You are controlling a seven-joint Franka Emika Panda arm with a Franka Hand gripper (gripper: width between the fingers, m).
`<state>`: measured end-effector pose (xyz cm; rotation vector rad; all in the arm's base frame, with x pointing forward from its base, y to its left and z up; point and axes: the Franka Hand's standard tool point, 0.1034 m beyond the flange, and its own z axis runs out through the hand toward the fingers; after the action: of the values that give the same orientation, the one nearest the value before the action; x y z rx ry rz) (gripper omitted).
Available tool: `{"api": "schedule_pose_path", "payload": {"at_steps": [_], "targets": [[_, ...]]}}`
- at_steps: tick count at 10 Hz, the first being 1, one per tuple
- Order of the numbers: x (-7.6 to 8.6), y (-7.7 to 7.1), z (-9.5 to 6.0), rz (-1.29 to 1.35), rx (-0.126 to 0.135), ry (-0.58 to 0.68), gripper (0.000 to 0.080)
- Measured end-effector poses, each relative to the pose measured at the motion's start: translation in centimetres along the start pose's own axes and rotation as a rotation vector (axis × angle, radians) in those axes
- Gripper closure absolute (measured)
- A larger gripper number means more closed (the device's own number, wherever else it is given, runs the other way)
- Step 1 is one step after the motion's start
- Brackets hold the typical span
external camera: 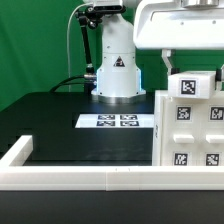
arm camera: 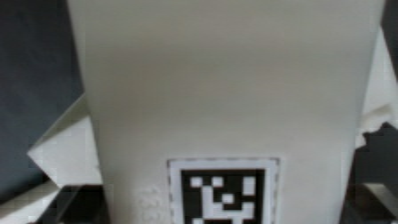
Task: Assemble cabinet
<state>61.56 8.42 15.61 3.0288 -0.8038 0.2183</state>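
Standing upright on bench (external camera: 60,120), cabinet (external camera: 190,125) looks mostly built; gripper (external camera: 190,62) grip cannot be told.

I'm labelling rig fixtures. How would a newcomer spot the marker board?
Start at the robot's white base at the back of the black table. Just in front lies the marker board, a thin flat strip. Unlike the tall boxy cabinet, it lies flat.

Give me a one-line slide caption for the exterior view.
Franka arm's gripper poised over the tagged white cabinet on a black table, with the marker board lying behind it.
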Motion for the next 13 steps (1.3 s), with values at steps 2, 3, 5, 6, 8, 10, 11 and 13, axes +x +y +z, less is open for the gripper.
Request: {"api": "schedule_pose_path", "payload": {"at_steps": [2,3,5,6,8,10,11,13], "targets": [[0.12,0.25,0.1,0.117,0.002,0.003,0.024],[0.12,0.27,0.1,0.158,0.002,0.002,0.024],[0.2,0.36,0.08,0.28,0.005,-0.001,0.024],[0.22,0.38,0.08,0.312,0.006,-0.002,0.024],[0.22,0.4,0.05,0.458,0.011,-0.008,0.024],[-0.06,0.54,-0.02,0.667,0.006,-0.007,0.024],[-0.2,0.49,-0.09,0.732,0.003,-0.006,0.024],[-0.4,0.44,-0.19,0.936,-0.001,-0.015,0.024]]}}
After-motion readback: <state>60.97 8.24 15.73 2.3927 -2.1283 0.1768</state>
